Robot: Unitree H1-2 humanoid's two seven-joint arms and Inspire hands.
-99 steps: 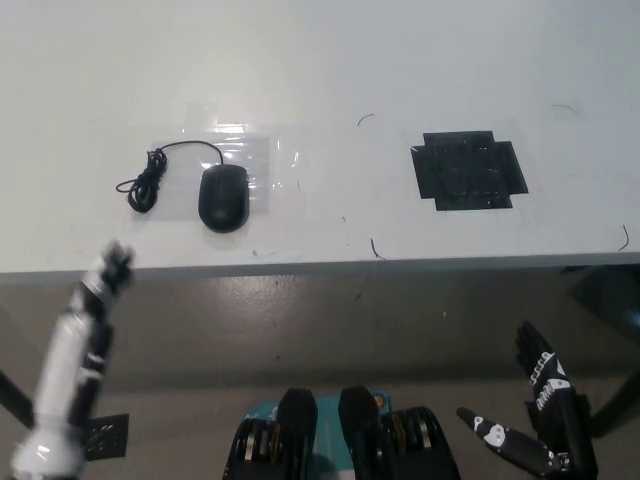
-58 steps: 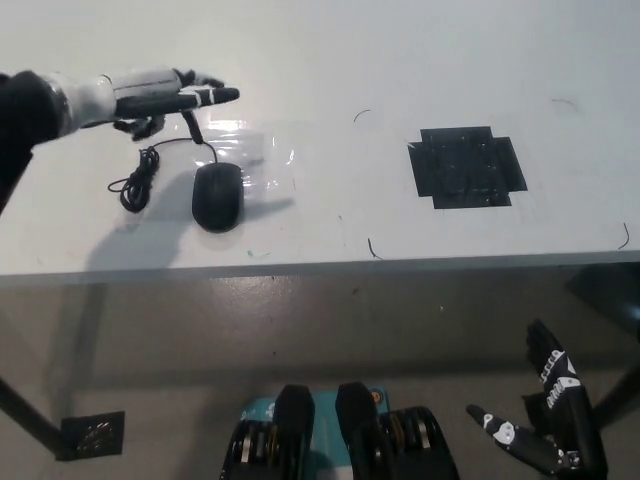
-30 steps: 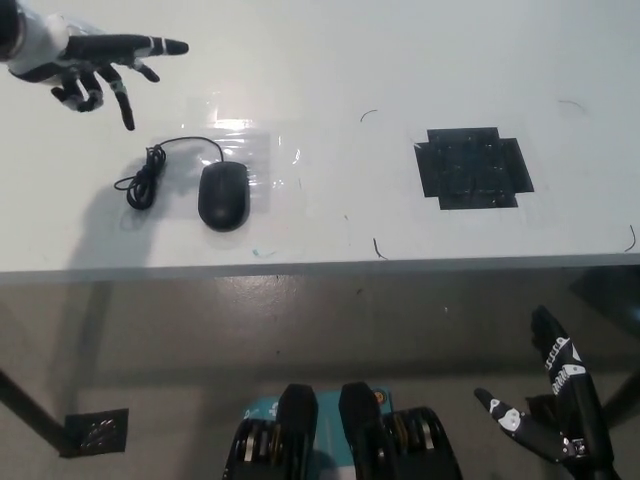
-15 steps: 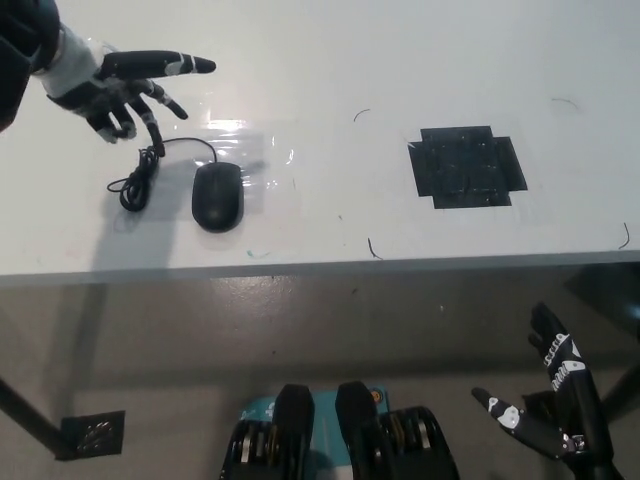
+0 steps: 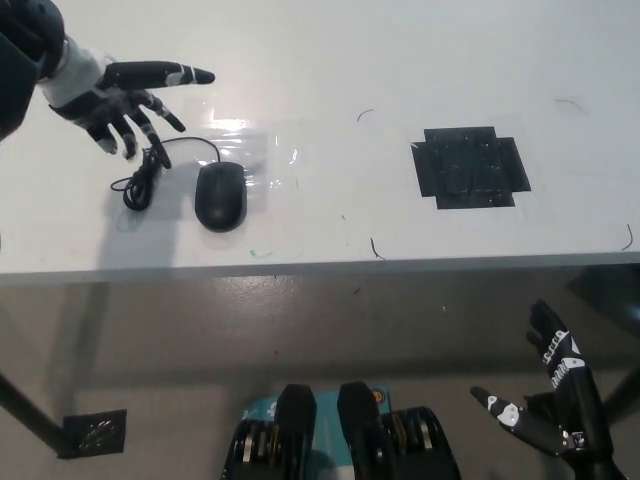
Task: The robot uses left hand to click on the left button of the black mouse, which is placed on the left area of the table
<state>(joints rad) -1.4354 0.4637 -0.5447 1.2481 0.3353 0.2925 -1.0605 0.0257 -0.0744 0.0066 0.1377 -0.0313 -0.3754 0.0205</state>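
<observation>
A black mouse [image 5: 221, 195] lies on the left part of the white table [image 5: 330, 60], its coiled cable [image 5: 142, 180] trailing to its left. My left hand [image 5: 118, 92] hovers above the table up and to the left of the mouse, open, one finger stretched out to the right and the others spread downward over the cable. It does not touch the mouse. My black right hand [image 5: 555, 405] rests open below the table edge at the lower right.
A patch of black tape [image 5: 468, 167] is stuck to the table right of centre. A shiny strip of clear tape [image 5: 250, 150] lies under and behind the mouse. The table's front edge [image 5: 330, 268] runs across the middle; floor shows below.
My left hand moved forward over the table's far left, and has now come slightly down and right toward the mouse. The right hand barely moved.
</observation>
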